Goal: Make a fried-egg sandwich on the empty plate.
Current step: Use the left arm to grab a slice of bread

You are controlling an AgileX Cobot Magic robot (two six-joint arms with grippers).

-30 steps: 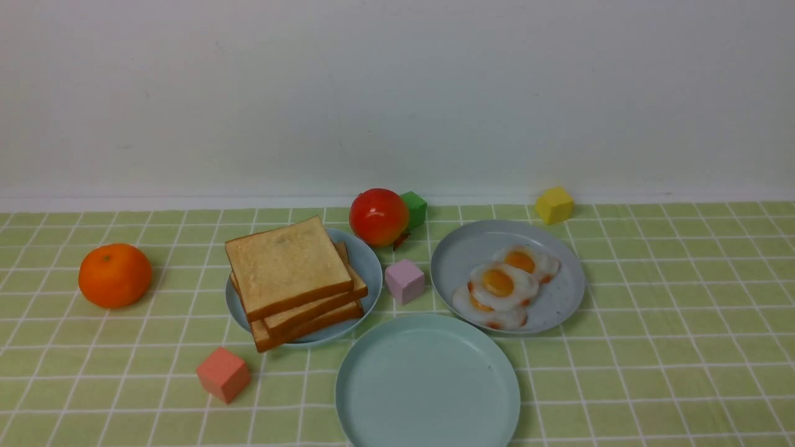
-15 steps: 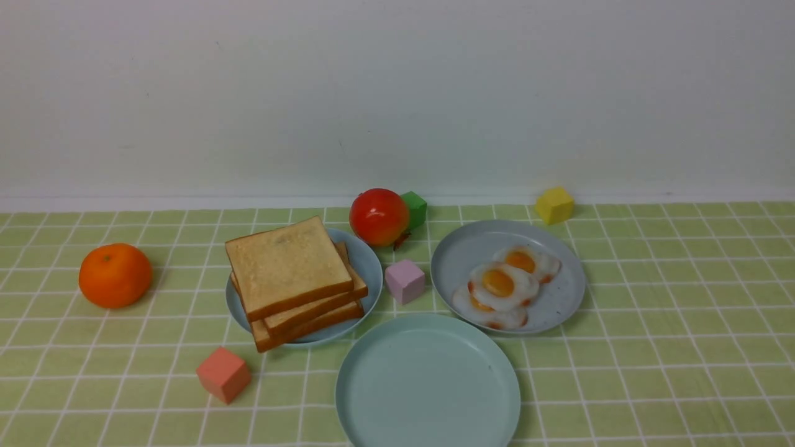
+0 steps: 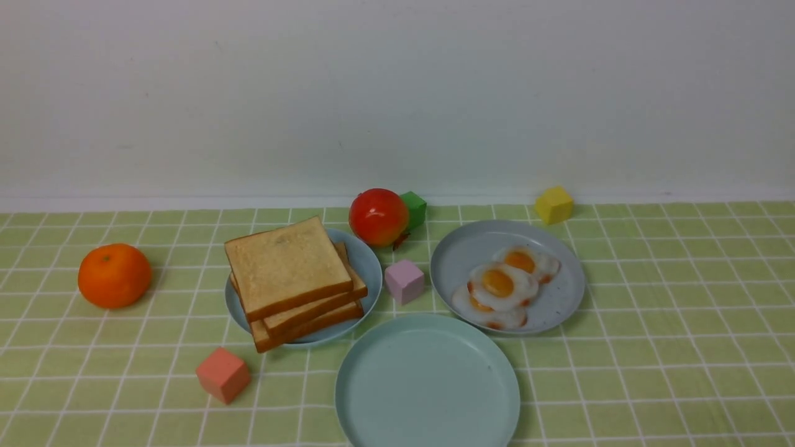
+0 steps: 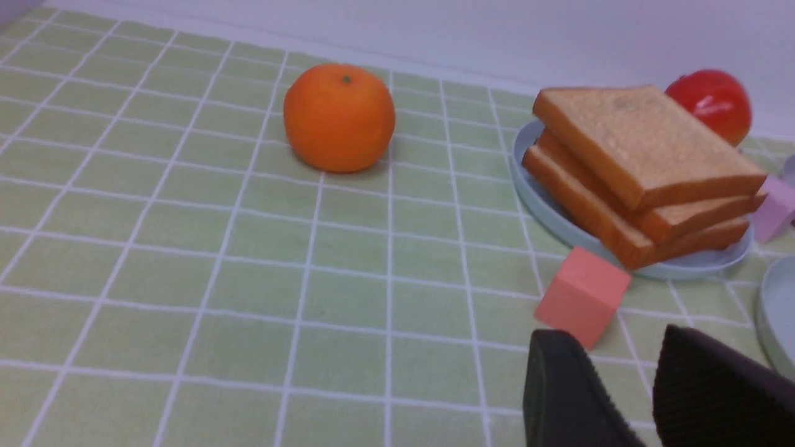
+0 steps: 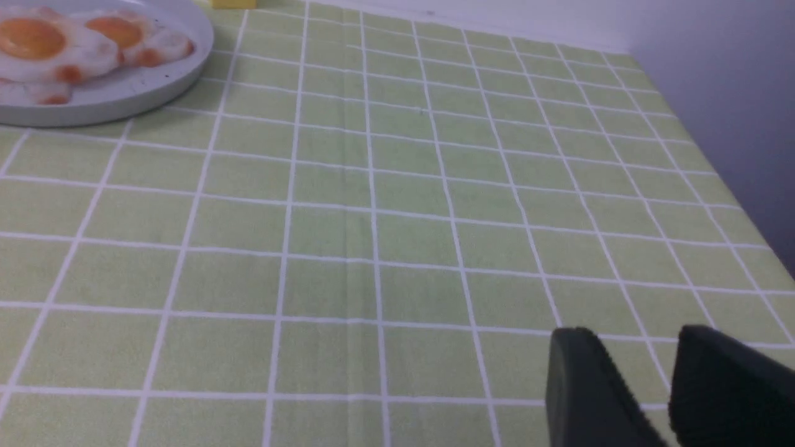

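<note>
Sitting bare by the table's (image 3: 652,347) front edge, the empty plate (image 3: 427,379) lacks toast (image 3: 287,266) and egg (image 3: 502,284); left gripper (image 4: 618,347) and right gripper (image 5: 636,344) gape, empty.

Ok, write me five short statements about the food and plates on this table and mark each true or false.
1. The mint-green plate is bare. True.
2. The toast stack has five slices. False: three show.
3. The fried eggs overlap on the right-hand plate. True.
4. The orange sits on the toast plate. False: it rests on the tablecloth, apart from that plate.
5. A lilac cube stands between the toast plate and the right-hand plate. True.
</note>
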